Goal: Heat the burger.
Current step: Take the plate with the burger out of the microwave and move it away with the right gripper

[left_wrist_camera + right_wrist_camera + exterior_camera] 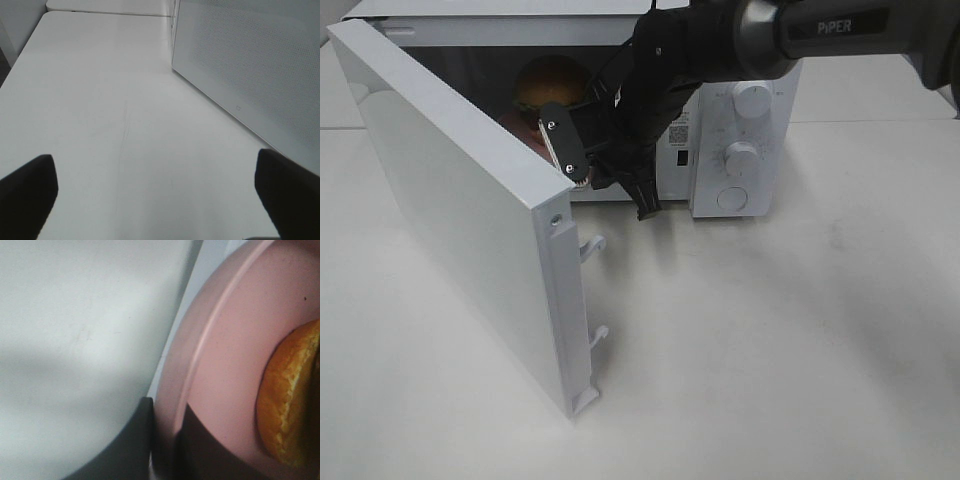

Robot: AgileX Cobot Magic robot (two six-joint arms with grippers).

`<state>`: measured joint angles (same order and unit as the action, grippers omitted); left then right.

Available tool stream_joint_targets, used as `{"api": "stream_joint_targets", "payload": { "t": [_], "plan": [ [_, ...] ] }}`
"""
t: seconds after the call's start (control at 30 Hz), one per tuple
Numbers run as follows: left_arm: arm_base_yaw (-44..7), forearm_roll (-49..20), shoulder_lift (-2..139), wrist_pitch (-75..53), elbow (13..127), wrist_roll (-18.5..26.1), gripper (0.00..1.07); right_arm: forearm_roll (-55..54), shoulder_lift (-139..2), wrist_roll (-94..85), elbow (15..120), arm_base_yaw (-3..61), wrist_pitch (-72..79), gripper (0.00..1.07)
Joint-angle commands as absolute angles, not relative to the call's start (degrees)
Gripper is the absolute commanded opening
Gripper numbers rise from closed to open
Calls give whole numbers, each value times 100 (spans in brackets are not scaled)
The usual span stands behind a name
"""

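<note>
Right gripper (162,440) clamped on the pink plate (225,365) rim | burger (552,82) on plate inside microwave (740,150) (door open) | left gripper (160,195) jaws apart above the tabletop (110,125)

We take this for a lab or robot test bench rather than a lived-in kitchen. A white microwave (740,130) stands alone with its door (460,220) swung open on a plain white counter (770,350) made of panels set edge to edge, with bare white surfaces all round it. A black arm (840,35) lettered "PIPER" reaches over it. We see no cupboards, sink or other household fittings anywhere.
</note>
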<state>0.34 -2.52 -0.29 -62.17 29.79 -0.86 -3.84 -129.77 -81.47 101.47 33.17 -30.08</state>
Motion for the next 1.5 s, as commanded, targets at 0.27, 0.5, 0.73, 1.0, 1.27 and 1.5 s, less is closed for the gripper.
{"api": "stream_joint_targets", "payload": {
  "t": [0.27,0.5,0.73,1.0,1.27,1.5],
  "plan": [
    [40,-275,-115,-6136,2962,-86,100,-739,-12198,-8801,9465,3340,-2819,0],
    [40,-275,-115,-6136,2962,-86,100,-779,-11958,-8927,9190,3340,-2819,0],
    [40,-275,-115,-6136,2962,-86,100,-791,-11671,-8961,9024,3340,-2916,0],
    [40,-275,-115,-6136,2962,-86,100,-819,-11528,-9064,8806,3340,-2968,0],
    [40,-275,-115,-6136,2962,-86,100,-940,-11196,-9190,8405,3340,-2962,0],
    [40,-275,-115,-6136,2962,-86,100,-940,-10989,-9196,8073,3340,-2934,0]
  ]
}}
